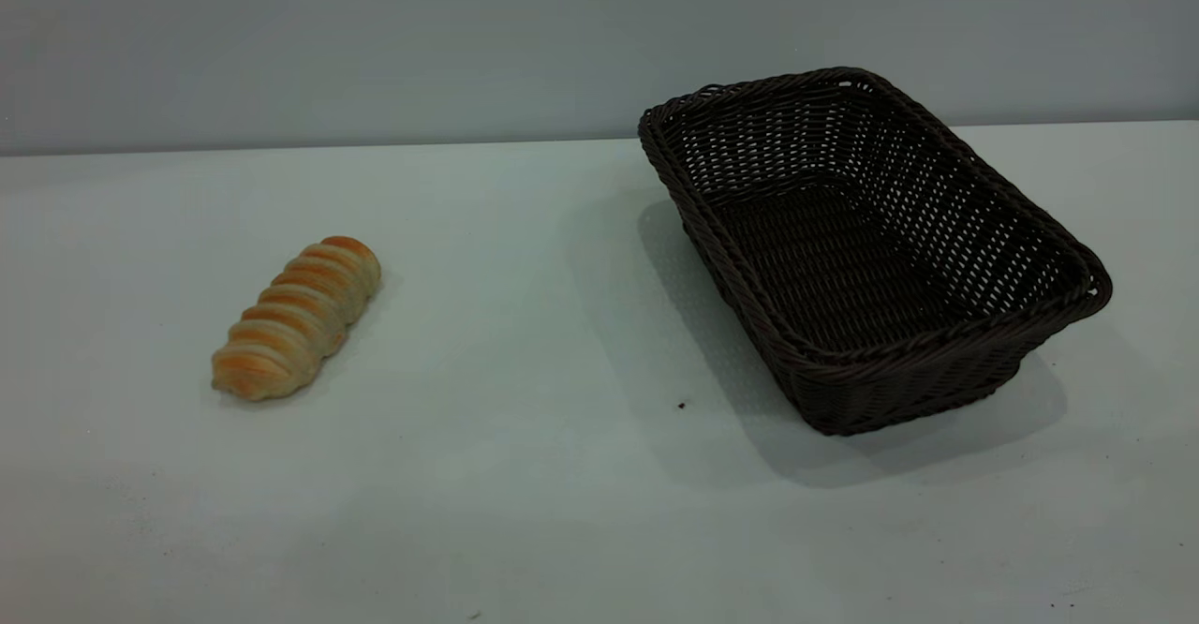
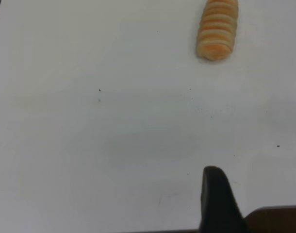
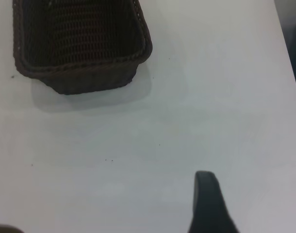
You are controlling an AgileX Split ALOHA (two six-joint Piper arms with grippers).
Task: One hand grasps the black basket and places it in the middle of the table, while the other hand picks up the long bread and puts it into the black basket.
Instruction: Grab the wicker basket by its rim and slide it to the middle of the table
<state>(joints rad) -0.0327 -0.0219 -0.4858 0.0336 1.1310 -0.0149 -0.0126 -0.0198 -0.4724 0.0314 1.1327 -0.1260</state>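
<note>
Over on the right of the surface [image 1: 562, 512] sits the black basket [image 1: 871, 249], long bread [image 1: 298, 317] well apart at left, both claws part open, so I'd grab the near rim squarely before sliding it centerward.

neither arm shows up in the outside shot; each wrist cam only catches one dark fingertip, left gripper [image 2: 218, 204] and right gripper [image 3: 208, 204], both hanging above the desk, touching nothing

Bare table [image 1: 525, 305] lies open all round the bread [image 1: 297, 317]; the basket [image 1: 871, 249] stands well right of it.
</note>
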